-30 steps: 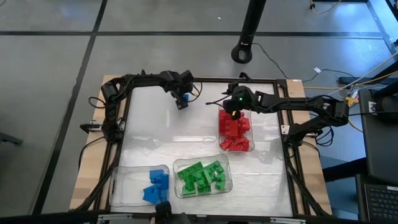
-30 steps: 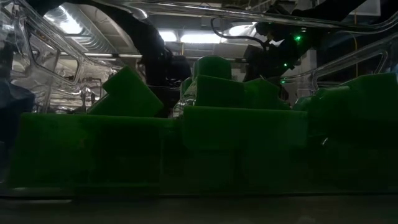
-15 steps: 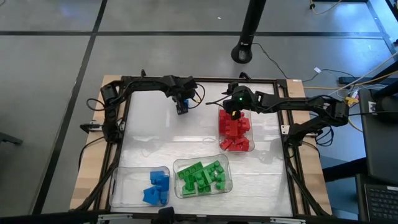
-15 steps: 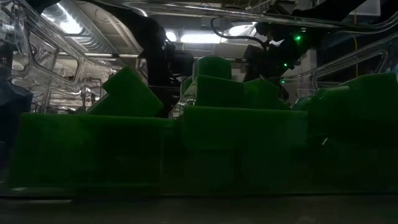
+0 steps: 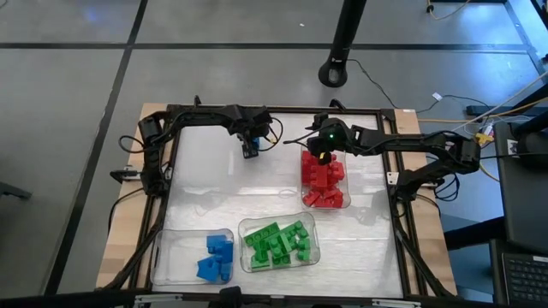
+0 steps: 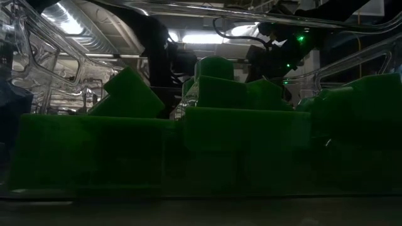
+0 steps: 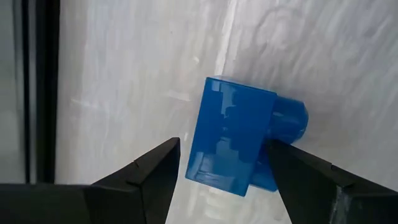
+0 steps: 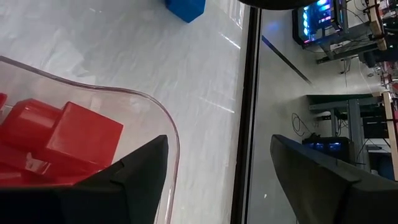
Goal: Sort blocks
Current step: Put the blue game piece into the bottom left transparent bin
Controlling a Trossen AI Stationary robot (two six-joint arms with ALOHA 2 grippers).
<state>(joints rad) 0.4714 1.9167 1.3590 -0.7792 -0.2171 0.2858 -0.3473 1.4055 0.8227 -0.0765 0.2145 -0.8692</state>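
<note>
The left gripper is hanging low over the far part of the white table, and its jaws are standing partly open around a single blue block. In the left wrist view the block is lying on the table between the two dark fingers; one finger looks to be touching its side and the other is standing just beside it with a thin gap, so the block is framed rather than gripped.

The right gripper is hovering over the far end of the clear tray that is holding the red blocks. Its jaws are standing wide and holding nothing; in the right wrist view red blocks are lying just beside and below one finger, inside the tray's curved rim, while the blue block is showing farther off across the table.

Well apart from both sets of jaws, at the near edge of the table, a tray of green blocks and a tray of blue blocks are sitting side by side. The green blocks are filling the low view.

The table surface is looking pale and faintly streaked, edged by a black frame on a wooden base. Around it grey floor is spreading, with a black stand and loose cables beyond the far edge. Monitors are glowing in the room behind the right gripper.
</note>
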